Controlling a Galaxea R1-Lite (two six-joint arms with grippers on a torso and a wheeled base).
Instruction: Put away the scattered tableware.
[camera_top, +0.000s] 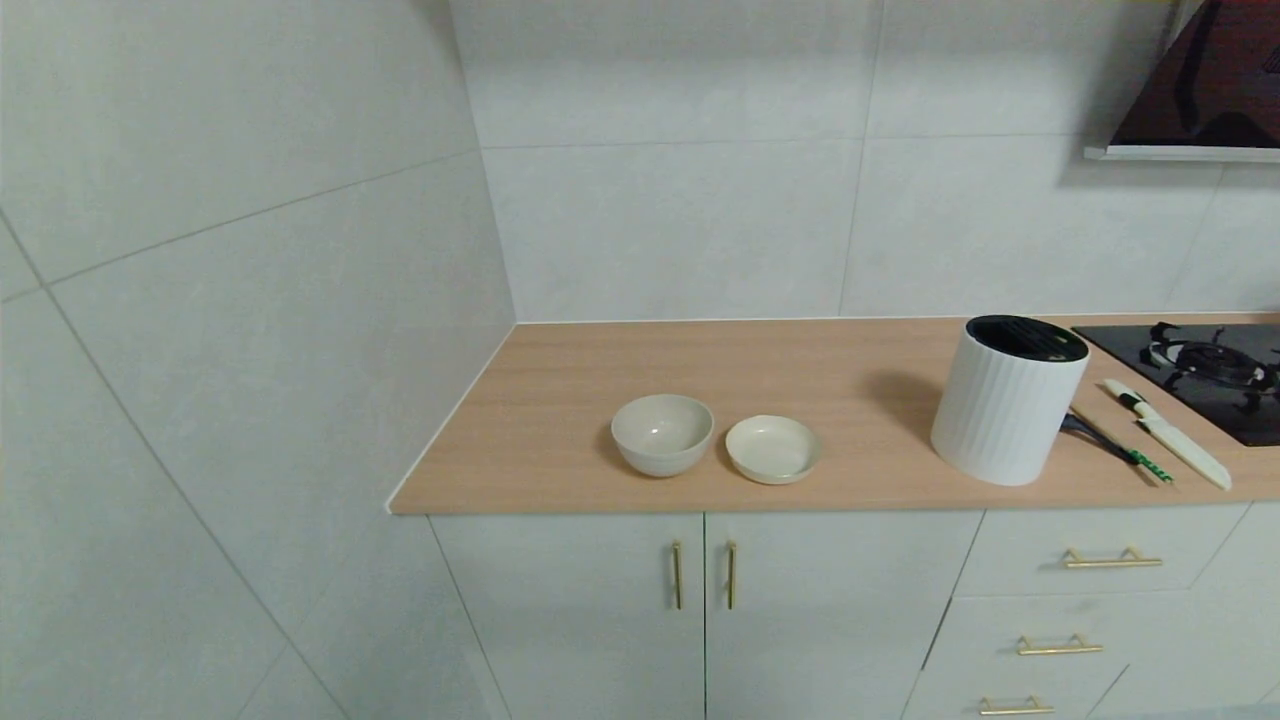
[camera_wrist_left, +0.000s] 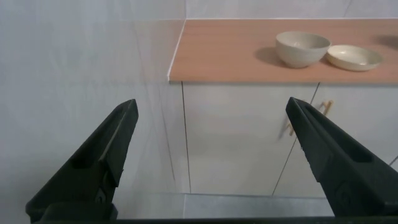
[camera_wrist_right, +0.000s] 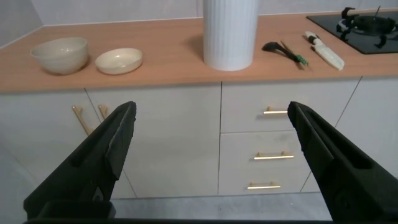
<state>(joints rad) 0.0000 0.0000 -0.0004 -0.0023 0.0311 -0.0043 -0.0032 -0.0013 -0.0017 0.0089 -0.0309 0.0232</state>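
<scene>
A cream bowl (camera_top: 662, 432) and a shallower cream dish (camera_top: 772, 448) sit side by side near the front edge of the wooden countertop (camera_top: 800, 360). Right of them stands a white ribbed holder (camera_top: 1007, 400) with a black slotted top. Beside it lie a black-headed utensil (camera_top: 1112, 445) and a white knife (camera_top: 1168, 432). My left gripper (camera_wrist_left: 211, 118) hangs open below and in front of the counter, with the bowl (camera_wrist_left: 302, 48) and dish (camera_wrist_left: 354, 57) beyond it. My right gripper (camera_wrist_right: 211, 118) is open too, facing the drawers, with the holder (camera_wrist_right: 229, 32) and knife (camera_wrist_right: 323, 50) above.
A tiled wall (camera_top: 230, 330) closes off the left side. A black gas hob (camera_top: 1200, 372) sits at the counter's right end under a range hood (camera_top: 1200, 90). Below are cupboard doors (camera_top: 700, 600) and drawers (camera_top: 1100, 560) with gold handles.
</scene>
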